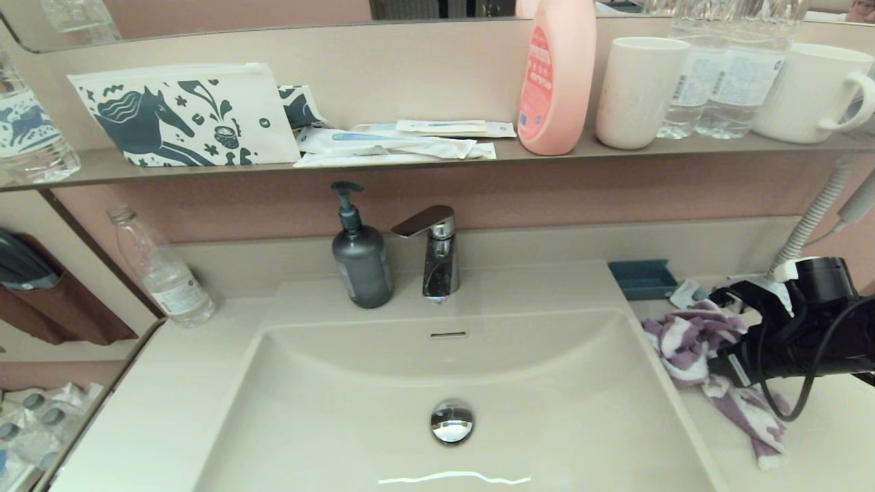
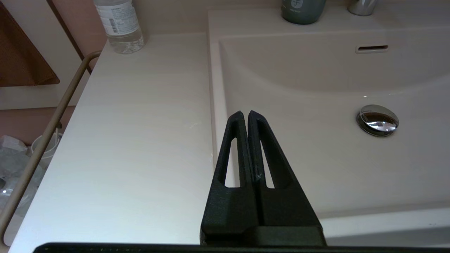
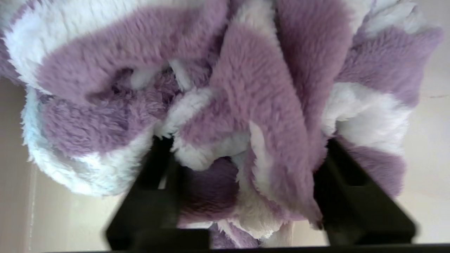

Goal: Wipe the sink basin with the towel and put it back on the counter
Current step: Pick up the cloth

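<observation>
**Reaching into the striped towel beside the basin**

Crowding the right wrist view, the towel (image 3: 225, 91) hides most of what lies under it; only slivers of the cream bench (image 3: 436, 147) show at the edges. The right claw (image 3: 242, 154) has its two black fingers set either side of a bunched fold of fluffy purple-and-white pile, with their tips buried in it, so whether they press the cloth or merely straddle it cannot be told. From the head view a black finger of the right claw shows to the left of its own black wrist and looping cable, and the towel (image 1: 697, 348) lies crumpled on the bench (image 1: 164, 410) just right of the sink basin (image 1: 560, 410), one tail trailing toward the front edge.

The basin is a smooth, glossy, rounded rectangle with a chrome drain plug (image 1: 452, 421) and a narrow overflow slot (image 1: 448, 335).

The left claw (image 2: 245, 116) hangs parked over the basin's left rim, its slotted black fingers pressed together.
</observation>
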Robot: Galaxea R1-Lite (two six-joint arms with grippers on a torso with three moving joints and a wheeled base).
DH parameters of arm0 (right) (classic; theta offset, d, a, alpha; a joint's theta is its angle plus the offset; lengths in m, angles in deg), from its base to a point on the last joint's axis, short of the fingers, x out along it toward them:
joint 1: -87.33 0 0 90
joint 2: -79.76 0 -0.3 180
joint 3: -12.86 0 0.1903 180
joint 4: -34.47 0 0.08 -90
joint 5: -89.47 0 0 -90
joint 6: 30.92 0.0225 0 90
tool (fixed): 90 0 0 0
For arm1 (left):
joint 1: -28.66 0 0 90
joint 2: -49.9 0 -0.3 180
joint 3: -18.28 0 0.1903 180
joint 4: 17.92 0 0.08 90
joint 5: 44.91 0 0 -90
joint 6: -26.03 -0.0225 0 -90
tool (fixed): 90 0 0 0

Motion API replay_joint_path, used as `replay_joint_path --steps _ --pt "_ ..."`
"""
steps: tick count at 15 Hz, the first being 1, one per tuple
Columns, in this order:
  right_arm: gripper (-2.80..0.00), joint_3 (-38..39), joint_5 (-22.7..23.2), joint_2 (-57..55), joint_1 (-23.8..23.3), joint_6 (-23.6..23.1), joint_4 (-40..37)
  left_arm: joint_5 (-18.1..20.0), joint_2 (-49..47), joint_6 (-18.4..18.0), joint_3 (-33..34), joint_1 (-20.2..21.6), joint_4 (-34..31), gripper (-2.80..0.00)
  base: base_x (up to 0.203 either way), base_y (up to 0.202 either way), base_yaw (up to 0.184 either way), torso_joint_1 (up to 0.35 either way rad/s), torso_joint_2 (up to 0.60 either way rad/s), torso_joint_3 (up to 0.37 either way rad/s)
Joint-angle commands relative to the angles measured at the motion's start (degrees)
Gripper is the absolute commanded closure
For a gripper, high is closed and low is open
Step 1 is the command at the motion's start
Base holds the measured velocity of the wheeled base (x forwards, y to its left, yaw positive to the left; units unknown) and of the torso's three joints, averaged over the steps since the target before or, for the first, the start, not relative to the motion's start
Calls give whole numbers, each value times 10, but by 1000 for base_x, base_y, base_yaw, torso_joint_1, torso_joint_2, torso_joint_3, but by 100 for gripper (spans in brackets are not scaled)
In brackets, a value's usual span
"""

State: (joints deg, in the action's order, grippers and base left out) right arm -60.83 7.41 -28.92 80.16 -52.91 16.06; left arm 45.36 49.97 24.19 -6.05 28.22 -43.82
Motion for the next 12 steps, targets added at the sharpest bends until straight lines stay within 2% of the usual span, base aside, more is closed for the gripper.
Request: replay_joint_path --steps 1,4,6,9,12 --pt "0 2 5 20 -5 0 -3 0 -1 0 0 0 0 0 0 0 0 0 0 0" --pt "0 -5 79 77 -28 41 -18 0 -1 0 0 0 0 0 0 0 0 0 0 0" --pt "0 -13 108 125 -33 81 -59 0 -1 0 0 0 0 0 0 0 0 0 0 0" --pt "0 -49 160 214 -37 148 -165 0 -1 0 0 0 0 0 0 0 0 0 0 0" --pt "0 -109 195 297 -30 199 -266 0 -1 0 0 0 0 0 0 0 0 0 0 0"
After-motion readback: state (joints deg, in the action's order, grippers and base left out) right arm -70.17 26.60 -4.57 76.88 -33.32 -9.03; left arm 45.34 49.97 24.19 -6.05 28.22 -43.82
